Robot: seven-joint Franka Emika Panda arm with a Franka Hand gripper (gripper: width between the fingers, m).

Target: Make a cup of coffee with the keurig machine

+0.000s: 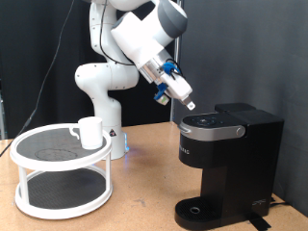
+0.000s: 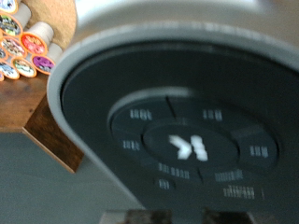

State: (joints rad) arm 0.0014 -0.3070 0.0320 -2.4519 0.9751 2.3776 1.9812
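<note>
hand (image 1: 192, 105) just above keurig machine (image 1: 227, 164)

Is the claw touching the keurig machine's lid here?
Apart. In the exterior view the claw hangs just above the keurig machine, with a sliver of background between its tip and the lid.

A white two-tier wire rack (image 1: 60, 171) with dark mesh shelves stands at the lower left of the exterior view on a brown wooden table (image 1: 144, 188). Behind everything hangs a black curtain (image 1: 255, 48), filling the upper part of that frame. In the wrist view's upper left corner sits a cluster of round, colourful-topped coffee pods (image 2: 21, 42) in a wooden holder (image 2: 51, 126).
</note>
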